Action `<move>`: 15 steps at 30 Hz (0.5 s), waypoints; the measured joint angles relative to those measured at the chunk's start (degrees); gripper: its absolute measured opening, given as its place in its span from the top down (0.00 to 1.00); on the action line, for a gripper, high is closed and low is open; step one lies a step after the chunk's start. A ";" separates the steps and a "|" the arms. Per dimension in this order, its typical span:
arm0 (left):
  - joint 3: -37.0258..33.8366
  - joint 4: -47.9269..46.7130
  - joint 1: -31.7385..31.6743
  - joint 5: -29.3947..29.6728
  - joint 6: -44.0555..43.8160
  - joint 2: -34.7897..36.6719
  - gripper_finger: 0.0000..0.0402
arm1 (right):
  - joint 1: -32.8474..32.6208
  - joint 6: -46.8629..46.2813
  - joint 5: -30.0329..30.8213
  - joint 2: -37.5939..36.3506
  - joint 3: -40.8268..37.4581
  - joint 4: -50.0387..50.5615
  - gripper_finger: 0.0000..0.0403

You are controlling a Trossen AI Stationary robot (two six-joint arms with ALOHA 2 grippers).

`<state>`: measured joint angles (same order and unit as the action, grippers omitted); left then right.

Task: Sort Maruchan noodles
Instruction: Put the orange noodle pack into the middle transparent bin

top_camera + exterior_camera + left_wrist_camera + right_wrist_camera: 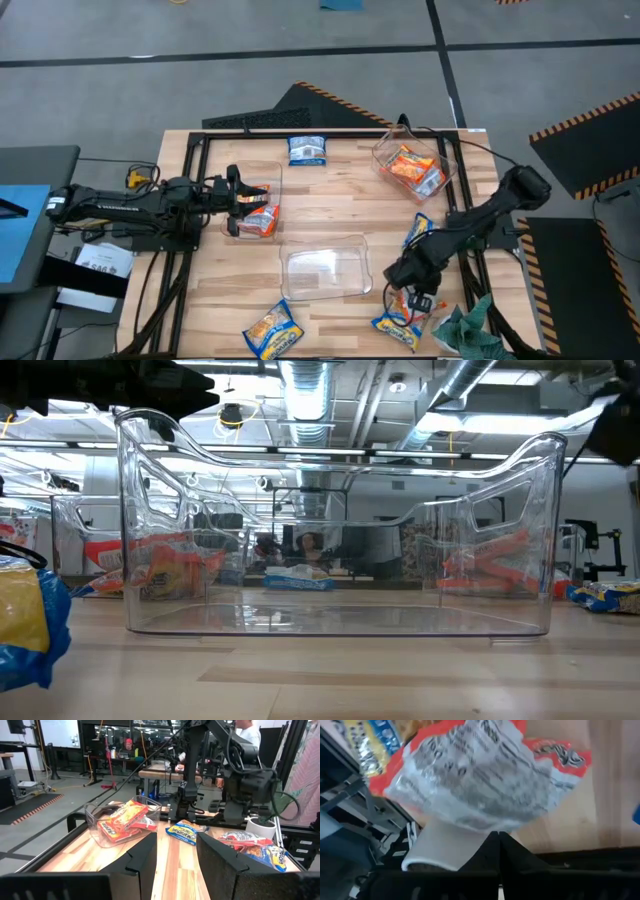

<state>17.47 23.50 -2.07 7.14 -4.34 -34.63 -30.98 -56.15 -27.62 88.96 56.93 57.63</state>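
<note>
Filling the right wrist view, a red-orange ramen packet shows its silver back, pinched in the right gripper at lower right of the high view, likely for sorting. Left gripper, half apart, hovers over an orange-filled tub; an empty tub sits between.

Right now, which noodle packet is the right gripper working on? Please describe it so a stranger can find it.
Look at the table's near right corner, beside the teal cloth. The right gripper is shut on a red-orange packet. Its silver-white printed back sets it apart from the blue-and-yellow packet lying next to it.
</note>
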 joint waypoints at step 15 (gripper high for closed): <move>0.00 -0.06 0.01 -0.02 0.00 0.00 0.69 | 11.85 17.16 11.82 6.69 0.28 -2.19 0.96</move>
<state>17.47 23.44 -2.05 7.11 -4.34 -34.63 -19.13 -38.99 -15.80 95.64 57.21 55.44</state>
